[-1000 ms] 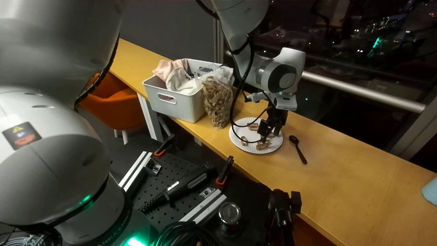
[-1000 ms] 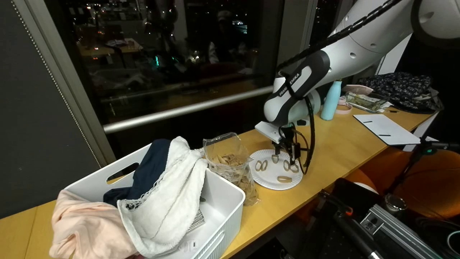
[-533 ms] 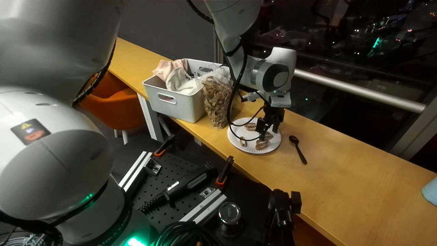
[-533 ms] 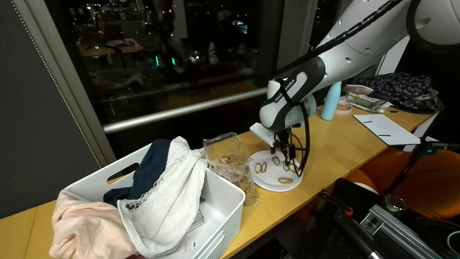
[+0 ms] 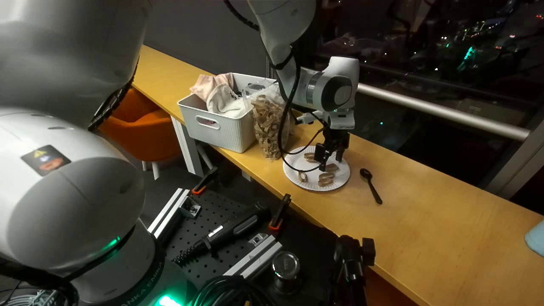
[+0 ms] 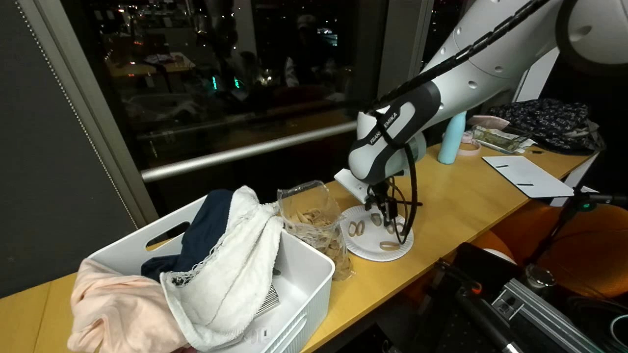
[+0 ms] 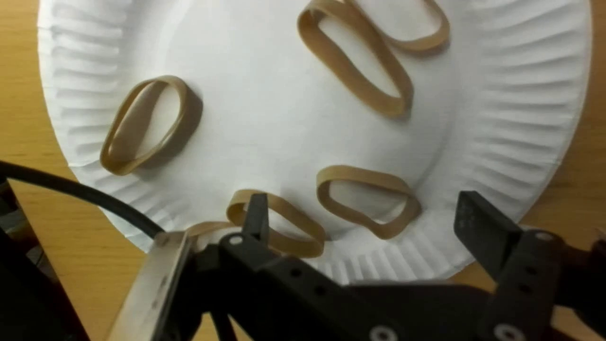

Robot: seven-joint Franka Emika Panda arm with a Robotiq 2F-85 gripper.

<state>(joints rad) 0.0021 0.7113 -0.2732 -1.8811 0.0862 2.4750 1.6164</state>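
Note:
A white paper plate (image 7: 265, 113) holds several tan rubber-band loops. My gripper (image 7: 362, 206) is open and empty over the plate's edge. One loop (image 7: 360, 174) lies between the spread fingers in the wrist view, beyond the fingertips. Another loop (image 7: 289, 210) is partly hidden behind the left finger. A single loop (image 7: 120, 166) stands at the left, and a pair of loops (image 7: 341, 66) lies at the upper right. In both exterior views my gripper (image 5: 331, 161) (image 6: 379, 215) points down, its fingertips low above the plate (image 5: 291, 168) (image 6: 363, 245).
A clear bag of tan loops (image 5: 270, 127) stands beside the plate, against a white basket (image 5: 229, 131) with cloths. A black spoon (image 5: 370, 185) lies on the plate's other side. A blue bottle (image 6: 451, 139) and a white board (image 6: 527, 176) are farther along the table. A window rail (image 5: 446, 110) runs behind.
My gripper has moved a little to the left in both exterior views, towards the bag's side, and stays open. The plate shifted very slightly between the first two moments.

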